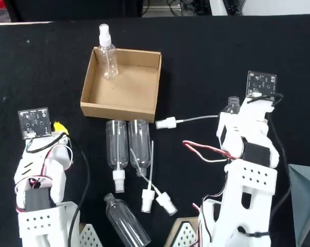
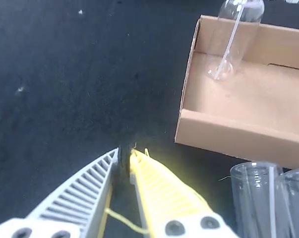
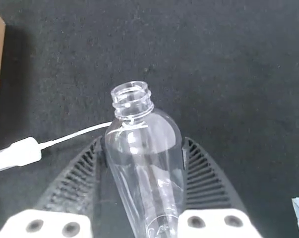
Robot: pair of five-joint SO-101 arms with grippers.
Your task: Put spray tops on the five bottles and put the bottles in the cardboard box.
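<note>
The cardboard box sits at the back of the black table. One bottle with a spray top leans in its far left corner. In front of the box lie two bottles side by side, the left one capped and the right one open. Another open bottle lies nearer the front. Three loose spray tops lie about: one by the box, two near the bottles. My right gripper is shut on an open-necked bottle. My left gripper is shut and holds nothing.
A blue-grey object pokes in at the right edge. Red and white wires loop out from the right arm. Bare black cloth lies left of the box.
</note>
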